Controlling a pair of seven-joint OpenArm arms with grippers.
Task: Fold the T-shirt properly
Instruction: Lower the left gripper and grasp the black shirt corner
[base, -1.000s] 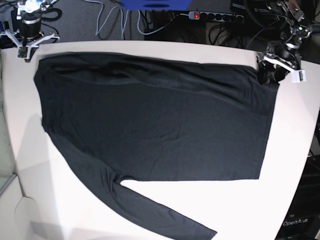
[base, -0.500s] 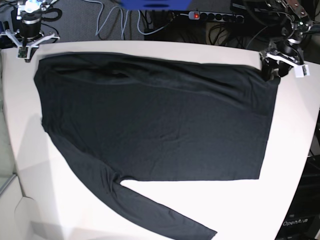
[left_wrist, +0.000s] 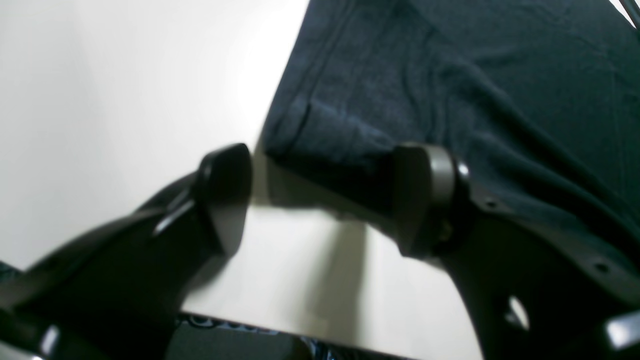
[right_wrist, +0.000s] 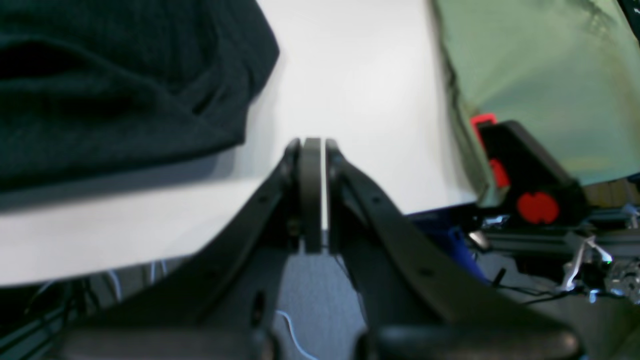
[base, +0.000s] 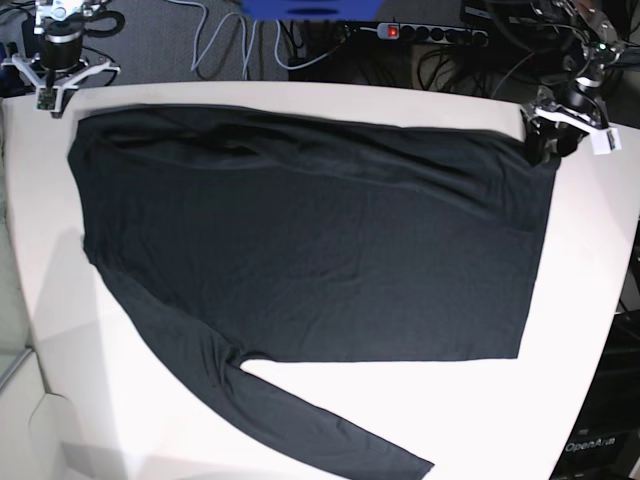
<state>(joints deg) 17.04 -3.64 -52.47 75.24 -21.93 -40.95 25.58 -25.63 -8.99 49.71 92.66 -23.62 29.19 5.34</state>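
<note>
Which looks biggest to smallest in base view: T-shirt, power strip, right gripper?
1. T-shirt, by far.
2. Power strip and right gripper: similar apparent size, both far from the camera, so not ranked.

One T-shirt (base: 310, 250), two grippers (left_wrist: 320, 200)

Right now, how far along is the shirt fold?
Done: the shirt lies spread on the table, with what looks like one fold along its far edge; one sleeve trails toward the near edge. In hand: nothing. The left gripper is open just above the shirt's corner; the right gripper is shut, off the cloth. Left: tucking the sleeve and the remaining folds.
</note>
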